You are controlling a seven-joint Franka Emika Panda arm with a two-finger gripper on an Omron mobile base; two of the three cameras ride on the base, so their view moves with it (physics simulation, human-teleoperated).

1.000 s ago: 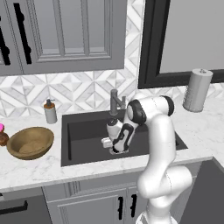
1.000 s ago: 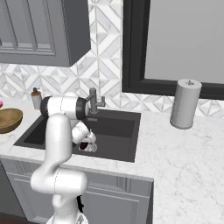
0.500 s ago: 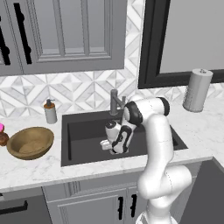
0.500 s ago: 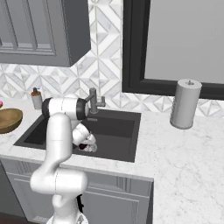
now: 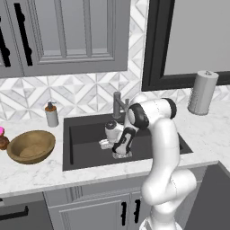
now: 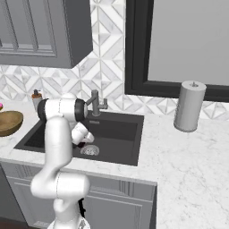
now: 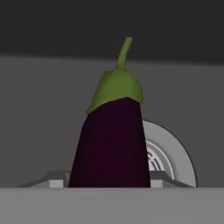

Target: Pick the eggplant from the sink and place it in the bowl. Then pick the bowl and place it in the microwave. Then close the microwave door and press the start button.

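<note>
Down in the large rectangular dark grey-black sink (image 5: pixel 85 139), two-finger gripper (image 5: pixel 121 154) sits a touch higher and further left than a second ago, wrist folded under the grey metal faucet (image 5: pixel 118 106). Fingers hold the small dark purple eggplant (image 7: pixel 111 144), fingertips being hidden at the bottom of the hand view. Eggplant glossy, tapering, capped by a matte green calyx and a thin curved stem, held between the fingers, clear of the round ribbed silver drain (image 7: pixel 168 157). Wide shallow wooden bowl (image 5: pixel 31 146), tan-brown, grain visible, unmoved on the speckled white marble counter (image 5: pixel 27 173) left of the sink. Small soap bottle (image 5: pixel 52 115) behind the sink's left corner, tall grey cylinder roll (image 5: pixel 202 92) well right of the sink, both as before.
</note>
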